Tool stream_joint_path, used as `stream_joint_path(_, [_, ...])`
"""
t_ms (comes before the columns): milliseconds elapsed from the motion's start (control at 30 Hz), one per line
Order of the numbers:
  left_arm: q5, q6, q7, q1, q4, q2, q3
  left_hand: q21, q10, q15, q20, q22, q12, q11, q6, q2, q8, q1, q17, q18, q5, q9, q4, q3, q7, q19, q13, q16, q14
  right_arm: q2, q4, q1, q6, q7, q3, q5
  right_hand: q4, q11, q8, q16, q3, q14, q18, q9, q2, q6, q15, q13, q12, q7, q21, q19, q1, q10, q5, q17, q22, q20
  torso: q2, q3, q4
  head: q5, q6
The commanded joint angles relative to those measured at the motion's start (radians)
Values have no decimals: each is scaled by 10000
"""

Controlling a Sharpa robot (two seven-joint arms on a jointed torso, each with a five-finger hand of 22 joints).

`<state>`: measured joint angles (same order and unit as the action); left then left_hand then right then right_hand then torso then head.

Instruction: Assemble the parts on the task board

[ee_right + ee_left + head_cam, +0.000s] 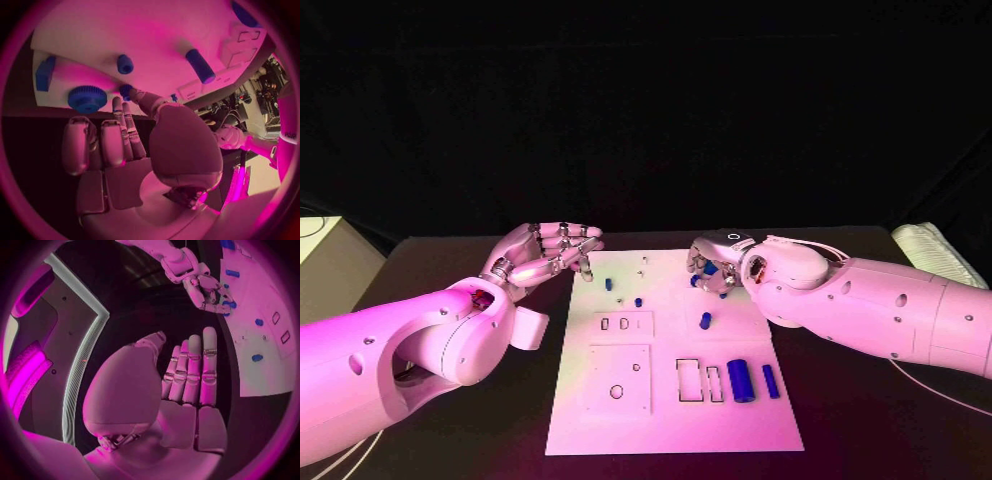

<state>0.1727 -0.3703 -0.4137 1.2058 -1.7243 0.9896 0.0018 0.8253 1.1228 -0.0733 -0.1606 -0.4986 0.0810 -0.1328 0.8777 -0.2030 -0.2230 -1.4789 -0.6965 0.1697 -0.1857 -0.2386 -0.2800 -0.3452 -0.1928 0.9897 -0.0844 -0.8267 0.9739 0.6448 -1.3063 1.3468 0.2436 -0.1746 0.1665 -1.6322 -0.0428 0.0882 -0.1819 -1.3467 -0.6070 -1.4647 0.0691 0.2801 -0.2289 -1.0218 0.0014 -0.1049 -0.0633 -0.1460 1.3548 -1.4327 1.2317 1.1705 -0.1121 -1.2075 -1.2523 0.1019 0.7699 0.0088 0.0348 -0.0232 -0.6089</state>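
The white task board [675, 400] lies in the middle of the black table. Two blue cylinders [740, 380] lie side by side near its right edge. Small blue pegs [705, 321] are spread over its upper half. My left hand [553, 250] hovers at the board's far left corner, fingers straight and together [190, 370], holding nothing. My right hand [721, 262] is at the far right corner. Its fingertips [119, 107] reach close to a blue gear [87, 98], with a blue block [45, 73] just beyond. The thumb tip is next to a small blue piece [127, 90]. Nothing sits in its palm.
A beige box [329, 265] stands at the table's left edge. A white ribbed object [935, 250] lies at the back right. The board has rectangular cut-outs [692, 380] and raised plates [619, 378] in its near half.
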Motion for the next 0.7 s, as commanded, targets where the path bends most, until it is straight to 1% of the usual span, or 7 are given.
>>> stream_joint_path(33, [-67, 137, -53, 38, -33, -3, 9, 52, -4, 47, 6, -21, -23, -15, 9, 19, -12, 21, -15, 123, 54, -16, 23, -75, -18, -101, -12, -73, -4, -43, 22, -12, -239, 0, 2, -134, 65, -31, -88, -57, -22, -469, -65, 31, 130, -89, 9, -17, -49, 29, 71, -75, -15, 95, 3, -21, -42, 27, 8, -5, -9, 2, -2])
stream_joint_path(100, [-67, 146, -48, 50, -35, -4, 9, 52, -4, 47, 6, -21, -23, -15, 9, 19, -12, 21, -15, 123, 54, -16, 23, -75, -18, -101, -12, -73, -4, -58, 40, -13, -255, -4, 2, -133, 73, -39, -111, -61, -36, -465, -66, 51, 143, -128, 3, -21, -47, 37, 81, -74, -8, 116, -5, -12, -57, 22, 10, -10, 0, -2, -4])
stream_joint_path(267, [-67, 157, -32, 74, -34, 7, 9, 52, -4, 47, 6, -21, -23, -15, 9, 19, -12, 21, -15, 123, 54, -16, 23, -75, -18, -101, -12, -73, -4, -92, 80, -15, -336, -45, 2, -148, 74, -79, -180, -103, -127, -457, -76, 119, 227, -229, -28, -50, -59, 75, 136, -84, 67, 250, -35, -22, -141, 0, 17, 0, -1, 5, -15])
stream_joint_path(333, [-67, 165, -26, 83, -33, 11, 9, 75, 0, 49, 6, -37, -19, -14, 14, 27, -15, 13, -17, 124, 58, -22, 28, -87, -17, -110, -14, -80, -2, -103, 92, -16, -353, -67, 2, -174, 32, -115, -241, -124, -234, -451, -87, 176, 310, -312, -58, -73, -68, 108, 188, -100, 173, 367, 24, -18, -219, -24, 12, 0, -4, 2, -18])
stream_joint_path(367, [-67, 170, -23, 86, -33, 14, 9, 75, 0, 49, 6, -37, -19, -14, 14, 27, -15, 13, -17, 124, 58, -22, 28, -87, -17, -110, -14, -80, -2, -109, 96, -16, -353, -78, 2, -191, -15, -138, -279, -145, -324, -447, -95, 219, 356, -357, -80, -90, -66, 126, 226, -111, 256, 447, 140, -22, -277, -43, 10, -3, -5, 5, -20])
stream_joint_path(467, [-67, 181, -14, 95, -33, 22, 9, 75, 0, 49, 6, -37, -19, -14, 14, 27, -15, 13, -17, 124, 58, -22, 28, -87, -17, -110, -14, -80, -2, -121, 102, -16, -338, -106, 2, -244, -95, -163, -318, -166, -455, -441, -107, 275, 418, -392, -98, -111, -55, 134, 276, -125, 375, 535, 197, -16, -355, -65, 12, -1, -12, 13, -20])
stream_joint_path(700, [-67, 201, 4, 112, -41, 39, 9, 75, 0, 49, 6, -37, -19, -14, 14, 27, -15, 13, -17, 124, 58, -22, 28, -87, -17, -110, -14, -80, -2, -185, 136, -18, -203, -238, 2, -377, -222, -162, -324, -182, -561, -433, -117, 320, 404, -367, -104, -123, -26, 117, 319, -134, 496, 565, 186, -1, -423, -77, 22, 2, -8, 14, -9])
